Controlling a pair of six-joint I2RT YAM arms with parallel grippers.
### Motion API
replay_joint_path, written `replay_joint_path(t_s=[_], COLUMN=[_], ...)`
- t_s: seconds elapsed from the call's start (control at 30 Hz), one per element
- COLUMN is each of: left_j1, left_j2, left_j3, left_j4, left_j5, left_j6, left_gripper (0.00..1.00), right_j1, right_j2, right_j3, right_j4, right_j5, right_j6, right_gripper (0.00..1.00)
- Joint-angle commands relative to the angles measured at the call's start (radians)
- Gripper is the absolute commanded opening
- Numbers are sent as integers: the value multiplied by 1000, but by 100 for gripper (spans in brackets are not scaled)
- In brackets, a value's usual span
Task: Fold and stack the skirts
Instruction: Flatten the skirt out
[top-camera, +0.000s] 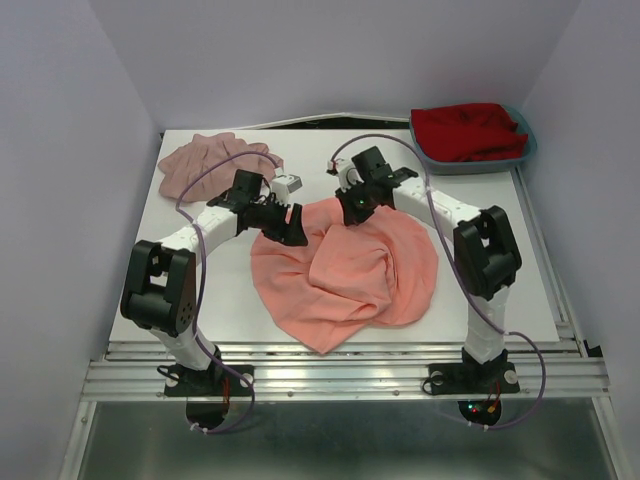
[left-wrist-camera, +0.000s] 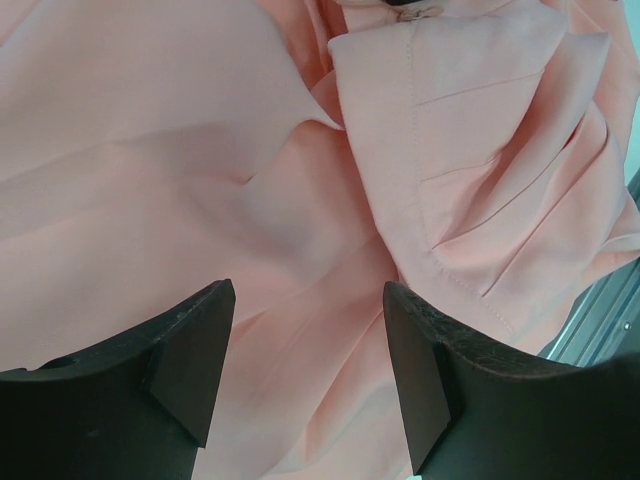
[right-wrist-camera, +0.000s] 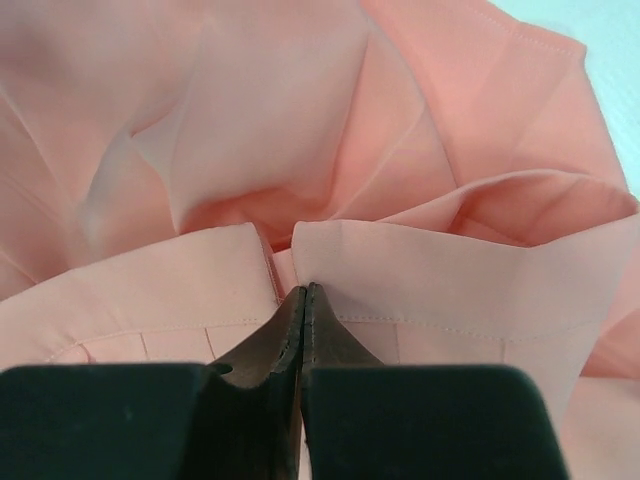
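salmon-coral pleated fabric skirt (top-camera: 345, 270): rumpled, centre of table (top-camera: 200, 310) | left gripper (left-wrist-camera: 308, 300): jaws apart above it | right gripper (right-wrist-camera: 303, 300): shut and empty over its stitched band, fingertips hidden from above | dusty mauve-pink gathered skirt (top-camera: 205, 160): far-left, top view only

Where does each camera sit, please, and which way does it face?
Top external: above and behind, looking down on the table; left arm, right arm, coral skirt, mauve skirt show.
Left wrist: on its arm, facing the coral skirt; left gripper open.
Right wrist: likewise; right gripper shut and empty over that skirt's edge.
Shared: the coral skirt.
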Motion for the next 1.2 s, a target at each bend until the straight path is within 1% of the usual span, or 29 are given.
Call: replay_joint_path(t_s=[0.0, 0.03, 0.07, 0.1, 0.13, 0.2, 0.23, 0.33, 0.47, 0.57, 0.67, 0.83, 0.87, 1.0, 1.1, 1.17], left_j1=[5, 5, 0, -4, -7, -18, -26, -64, -87, -96, -107, -119, -121, -124, -129, -132], left_j2=[-31, -34, -34, -31, -23, -14, -5, 24, 87, 135, 184, 256, 262, 272, 259, 259], left_j3=[34, 35, 37, 38, 41, 46, 48, 66, 109, 146, 202, 245, 253, 261, 258, 255], left_j4=[20, 20, 20, 20, 20, 35, 46, 103, 150, 172, 175, 187, 190, 192, 192, 190], left_j5=[12, 44, 63, 77, 93, 130, 132, 140, 131, 114, 107, 106, 109, 147, 163, 176], left_j6=[15, 20, 22, 20, 17, 5, -4, -49, -102, -112, -120, -155, -158, -166, -159, -161], left_gripper=[73, 73, 73, 73, 73, 73, 73, 73, 72, 72, 71, 70, 70, 64, 57, 55], right_j1=[5, 5, 5, 5, 5, 5, 5, 5, 5, -5, -27, -57, -58, -79, -103, -114], right_j2=[-128, -134, -133, -135, -135, -141, -144, -138, -127, -131, -154, -197, -197, -208, -210, -210], right_j3=[4, 3, 12, 12, 8, -31, -41, -74, -85, -83, -86, -109, -112, -120, -115, -108], right_j4=[17, -6, -29, -49, -78, -83, -80, -77, -74, -72, -74, -75, -75, -75, -74, -74], right_j5=[4, -13, -27, -39, -60, -68, -59, -39, -41, -41, -41, -28, -28, -39, -63, -77], right_j6=[-23, -34, -28, -28, -35, -43, -46, -60, -64, -54, -54, -67, -67, -77, -81, -86], right_gripper=[1, 7, 20, 41, 69, 78, 81, 81, 82, 83, 86, 95, 95, 96, 96, 96])
